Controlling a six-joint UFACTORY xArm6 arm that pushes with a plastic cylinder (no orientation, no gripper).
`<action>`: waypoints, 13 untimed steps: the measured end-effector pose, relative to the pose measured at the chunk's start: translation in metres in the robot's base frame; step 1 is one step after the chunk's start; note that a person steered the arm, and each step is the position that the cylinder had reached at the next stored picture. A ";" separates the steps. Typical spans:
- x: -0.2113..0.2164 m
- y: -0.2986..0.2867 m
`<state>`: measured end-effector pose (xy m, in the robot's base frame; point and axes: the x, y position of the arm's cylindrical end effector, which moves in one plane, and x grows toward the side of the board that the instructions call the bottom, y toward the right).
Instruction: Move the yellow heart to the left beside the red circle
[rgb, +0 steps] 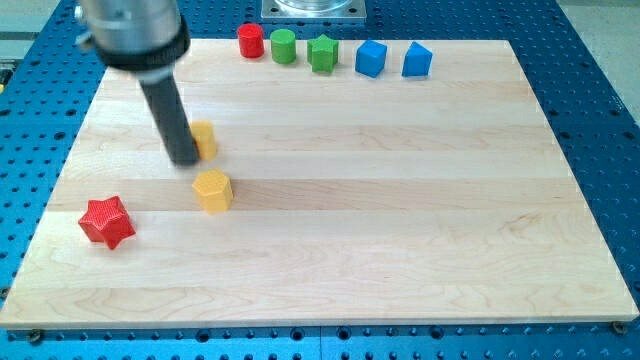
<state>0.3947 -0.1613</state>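
Observation:
The red circle (250, 41), a short red cylinder, stands at the view's top edge of the wooden board (400, 200), left of centre. A yellow block (205, 139), partly hidden by my rod, sits at the view's left; its shape cannot be made out. My tip (186, 159) touches that block's left side. A second yellow block (213, 190), roughly hexagonal, lies just below and to the right of my tip.
A red star (107, 221) lies at the view's lower left. Right of the red circle along the top edge stand a green cylinder (284, 46), a green star-like block (322, 53) and two blue blocks (371, 58) (417, 61). A blue perforated table surrounds the board.

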 end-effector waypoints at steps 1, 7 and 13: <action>0.005 0.000; -0.046 0.033; -0.147 0.017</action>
<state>0.2473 -0.1443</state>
